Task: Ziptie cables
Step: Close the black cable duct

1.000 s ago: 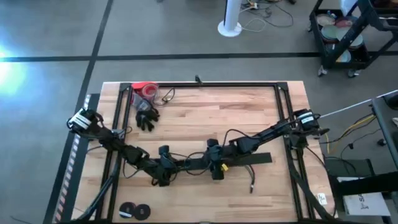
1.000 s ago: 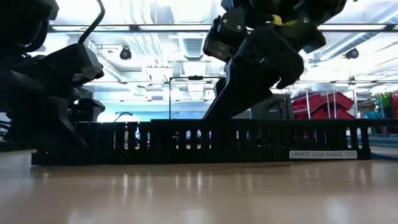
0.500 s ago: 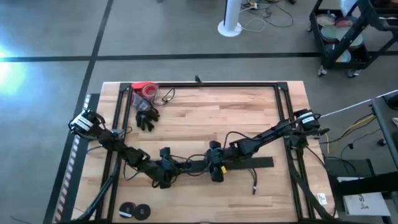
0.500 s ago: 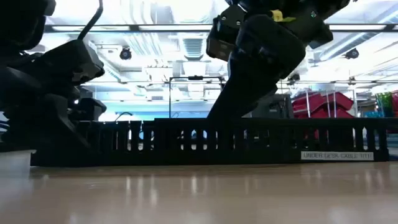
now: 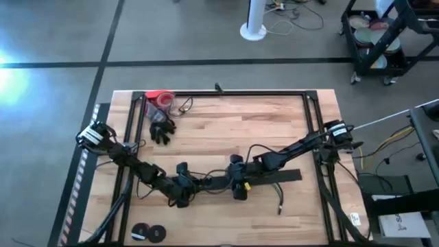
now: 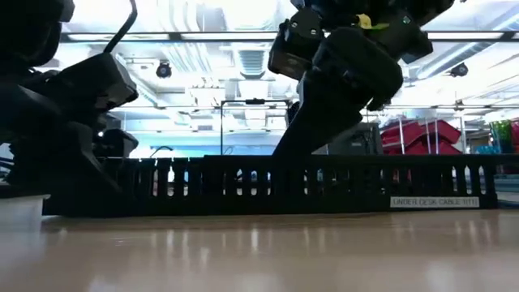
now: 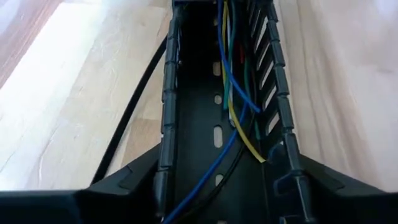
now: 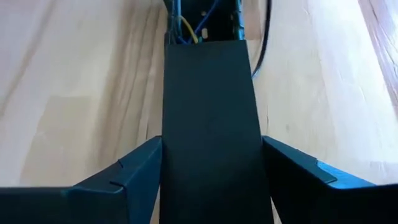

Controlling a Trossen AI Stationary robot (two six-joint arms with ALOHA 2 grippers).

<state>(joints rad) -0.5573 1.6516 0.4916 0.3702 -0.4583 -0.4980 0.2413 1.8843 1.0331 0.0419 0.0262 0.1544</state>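
Presently, entries run from table left to table right.

Left gripper (image 5: 181, 194): low over the left end of the slotted cable tray (image 5: 206, 183); in the left wrist view its fingers (image 7: 134, 177) straddle the tray's outer walls, spread as wide as the tray and gripping it, probably to steady it.

Cables (image 7: 239, 106): thin blue, yellow and green wires lying loose inside the tray channel, along one slotted wall; one thicker black cable (image 7: 134, 106) runs outside on the wood. No ziptie on them that I can see.

Right gripper (image 5: 238, 186): near the tray's middle; in the right wrist view its fingers (image 8: 140, 168) clasp a flat black strip (image 8: 208, 112) by its edges, laid along the channel over the wires. Likely the tray cover, though the view is too close to be sure.

Obstruction: the strip hides most of the bundle; the slotted walls hem in access from the sides.

Surroundings: black glove (image 5: 162, 129) and red tape roll (image 5: 159, 99) at the far left corner, two dark discs (image 5: 149, 232) at the near edge, all well apart from the work. Wooden table (image 5: 226, 130) otherwise bare there.
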